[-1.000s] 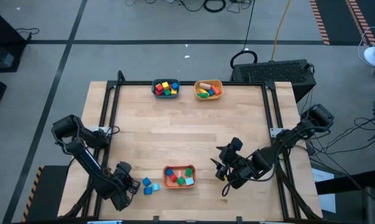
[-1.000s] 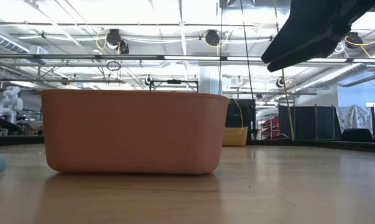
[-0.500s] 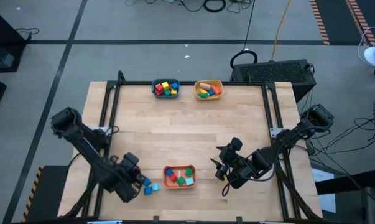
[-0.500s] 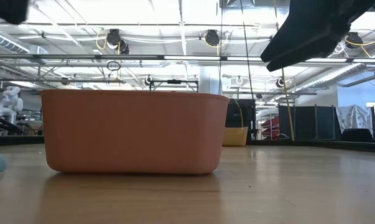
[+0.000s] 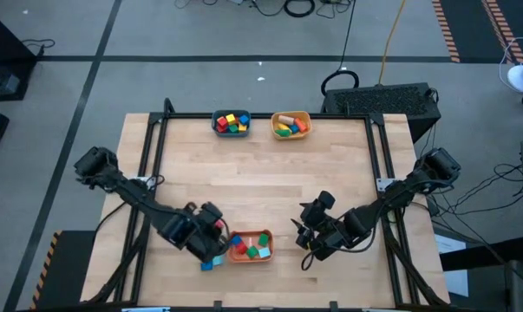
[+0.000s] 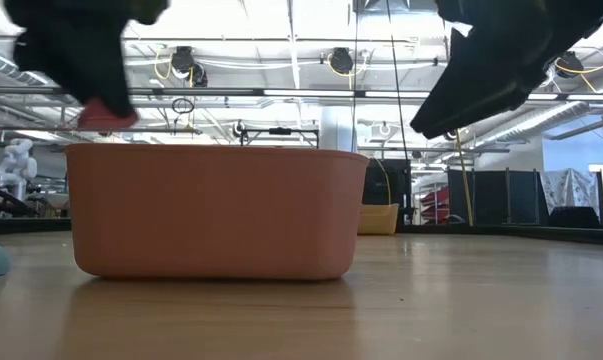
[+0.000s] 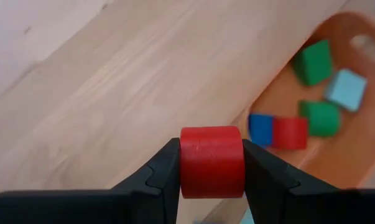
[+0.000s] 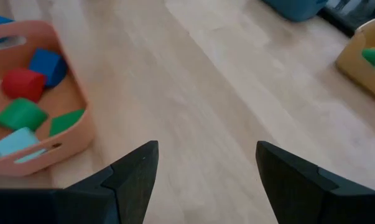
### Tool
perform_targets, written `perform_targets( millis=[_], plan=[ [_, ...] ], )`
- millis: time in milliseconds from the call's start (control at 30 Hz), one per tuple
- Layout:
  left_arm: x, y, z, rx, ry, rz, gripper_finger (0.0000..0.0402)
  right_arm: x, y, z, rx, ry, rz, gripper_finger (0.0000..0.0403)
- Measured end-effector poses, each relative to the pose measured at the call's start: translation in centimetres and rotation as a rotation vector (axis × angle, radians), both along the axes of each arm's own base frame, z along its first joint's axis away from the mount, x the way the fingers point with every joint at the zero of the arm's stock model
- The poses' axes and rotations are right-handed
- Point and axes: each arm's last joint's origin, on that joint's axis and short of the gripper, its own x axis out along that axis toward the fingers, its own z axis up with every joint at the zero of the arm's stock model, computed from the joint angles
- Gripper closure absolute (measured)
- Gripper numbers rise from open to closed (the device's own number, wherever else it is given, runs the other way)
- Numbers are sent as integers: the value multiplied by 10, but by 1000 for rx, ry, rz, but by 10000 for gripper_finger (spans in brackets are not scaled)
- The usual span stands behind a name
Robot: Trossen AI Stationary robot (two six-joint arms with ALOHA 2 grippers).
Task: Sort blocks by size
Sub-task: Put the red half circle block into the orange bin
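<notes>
My left gripper [image 5: 218, 234] is shut on a small red block [image 7: 212, 160] and hangs just above the left rim of the orange bowl [image 5: 269, 246] near the table's front edge. In the low view the red block [image 6: 105, 115] shows over the orange bowl's left end [image 6: 216, 210]. Several blocks lie in that bowl: red, blue, green and light blue. Two blue blocks [image 5: 210, 261] lie on the table left of the bowl, partly under my left gripper. My right gripper [image 8: 206, 158] stands open right of the bowl, with nothing between its fingers. My left gripper pinches the red block by two opposite sides [image 7: 186, 163] between its two fingers. The fingers slant steeply down from the table's left. The block is lifted clear of the table, beside the orange bowl's left rim [image 7: 271, 84].
A teal bowl [image 5: 216, 124] and a yellow bowl [image 5: 306, 117], each with several blocks, stand at the table's far edge. Bare wood lies between them and the orange bowl. Black frame rails run along the table's left and right sides.
My left gripper has risen from the table's near left part and gone right toward the orange bowl, rolling its wrist on the way. In the low view it has come in at the top left, with the red block over the bowl's left end.
</notes>
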Motion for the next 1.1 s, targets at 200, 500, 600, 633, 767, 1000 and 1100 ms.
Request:
perform_targets(
  millis=[200, 500, 600, 633, 767, 1000, 1100],
  plan=[
    [24, 14, 2, 19, -86, -78, 267, 1, -1, 1, -47, -36, -23, 147],
    [60, 25, -15, -9, -138, -184, 267, 2, 0, 2, -43, -36, -15, 147],
    [66, 25, -21, -33, -142, -191, 267, 2, 0, 2, -43, -35, -14, 147],
    [68, 24, -23, -35, -143, -207, 267, 2, 0, 2, -44, -33, -15, 147],
    [74, 17, -32, -79, -129, -330, 267, 1, 0, 2, -45, -32, -14, 147],
    [82, 12, -47, -92, -117, -385, 267, 1, 0, 2, -43, -32, -13, 147],
    [84, 11, -52, -90, -106, -387, 254, 1, 0, 2, -39, -31, -12, 147]
  ],
)
